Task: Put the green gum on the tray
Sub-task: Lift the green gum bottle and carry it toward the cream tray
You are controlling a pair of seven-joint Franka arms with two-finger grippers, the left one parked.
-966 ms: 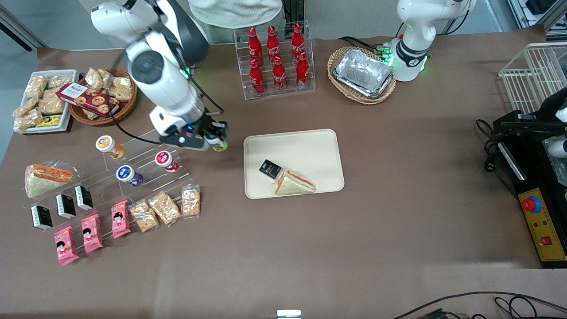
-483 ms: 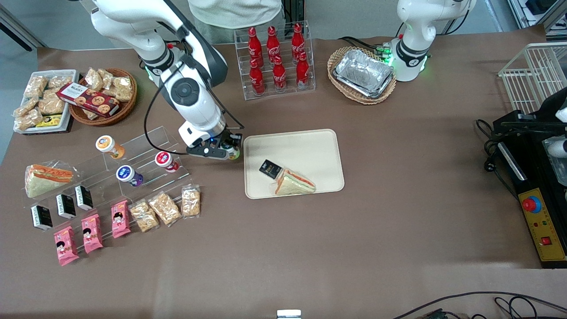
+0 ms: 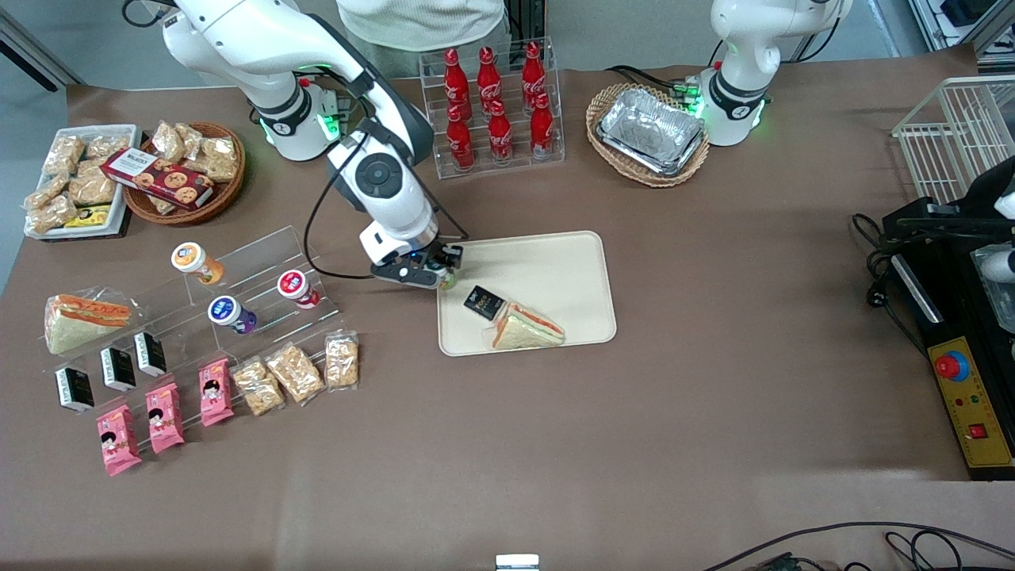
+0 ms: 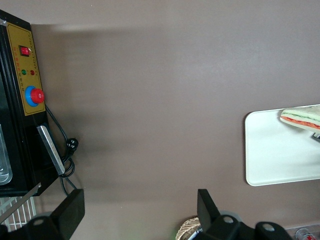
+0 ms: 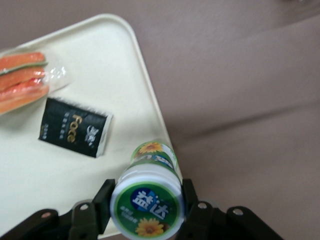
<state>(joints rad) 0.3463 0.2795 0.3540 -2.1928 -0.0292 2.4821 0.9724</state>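
The gripper (image 5: 146, 210) squeezes the green gum (image 5: 150, 187) tight, right over the tray (image 3: 555, 262) edge, near the middle of the front picture. Let go now, and the bottle may hit the rim and roll off. Farther in sit a black packet (image 3: 483, 301) and a sandwich (image 3: 527, 327). The brown table (image 3: 714, 412) spreads all around.

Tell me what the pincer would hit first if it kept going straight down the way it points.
Holding the gum, the pincer points down at the tray's rim; the gum's base would likely touch it first, though depth is unclear.
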